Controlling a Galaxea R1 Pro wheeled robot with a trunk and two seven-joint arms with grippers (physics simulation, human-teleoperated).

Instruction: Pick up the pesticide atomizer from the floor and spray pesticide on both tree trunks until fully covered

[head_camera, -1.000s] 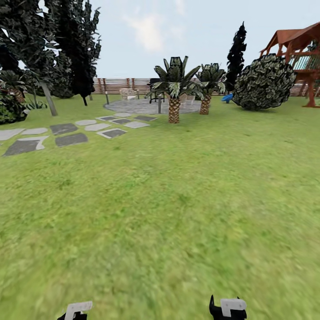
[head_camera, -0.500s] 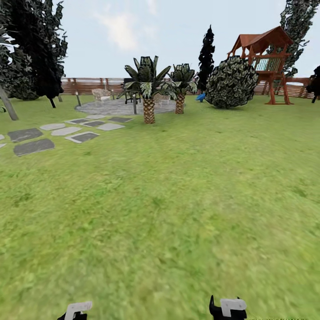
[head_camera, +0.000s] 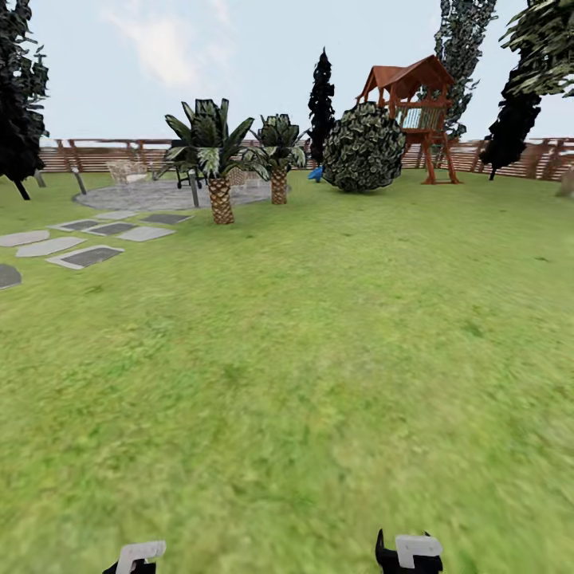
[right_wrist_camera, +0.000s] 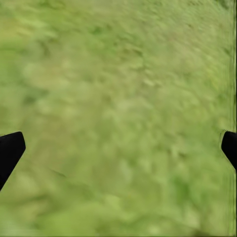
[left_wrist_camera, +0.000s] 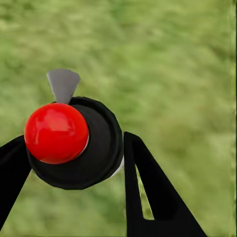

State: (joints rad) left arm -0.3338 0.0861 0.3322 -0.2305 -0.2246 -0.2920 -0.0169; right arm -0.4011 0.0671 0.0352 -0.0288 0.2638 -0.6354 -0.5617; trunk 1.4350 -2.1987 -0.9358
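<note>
Left wrist view: left gripper [left_wrist_camera: 74,163] clamped on atomizer [left_wrist_camera: 74,143], red cap, black body, grey nozzle, over lawn [left_wrist_camera: 173,74]. Right gripper [right_wrist_camera: 118,148] spread wide, nothing between fingers. Head view: palms [head_camera: 219,171], shrub [head_camera: 363,147], play tower [head_camera: 410,112], fence [head_camera: 96,151] far ahead.

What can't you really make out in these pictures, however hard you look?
- Head view: both tools, left tool and right tool, are cut off by the bottom edge.
- Left wrist view: the atomizer shows from above; its red cap and black collar hide the body.
- Right wrist view: the lawn is blurred, and the fingertips are cut off by the side edges.
- Head view: the patio furniture is too small to identify.
</note>
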